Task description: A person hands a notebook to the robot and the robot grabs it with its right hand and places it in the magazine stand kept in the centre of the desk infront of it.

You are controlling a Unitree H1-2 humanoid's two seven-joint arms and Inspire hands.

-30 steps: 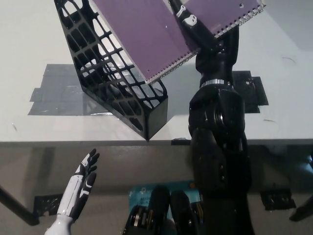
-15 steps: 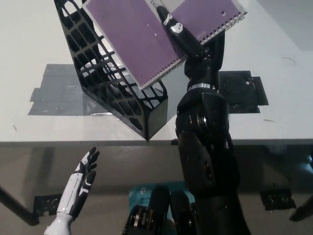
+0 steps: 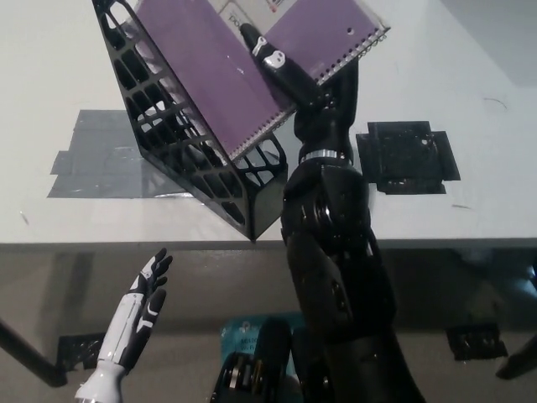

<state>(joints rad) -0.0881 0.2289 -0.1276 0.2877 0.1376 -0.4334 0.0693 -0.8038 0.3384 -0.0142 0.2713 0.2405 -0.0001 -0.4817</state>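
Note:
My black right hand (image 3: 289, 75) is shut on a purple spiral notebook (image 3: 218, 71), held tilted over the black mesh magazine stand (image 3: 180, 138). The notebook's lower left part lies inside the stand's open top, and its wire spine runs along the lower right edge. The stand sits at the middle of the white desk (image 3: 67, 92), close to its front edge. My white left hand (image 3: 141, 306) rests open below the desk edge at the lower left.
Grey tape patches (image 3: 101, 159) lie on the desk left of the stand. A black square patch (image 3: 407, 158) lies to the right of my right arm. The desk's front edge (image 3: 126, 245) runs across the picture's middle.
My right arm has swung left with the notebook, bringing it further over and partly into the stand's open top. The left hand has barely moved.

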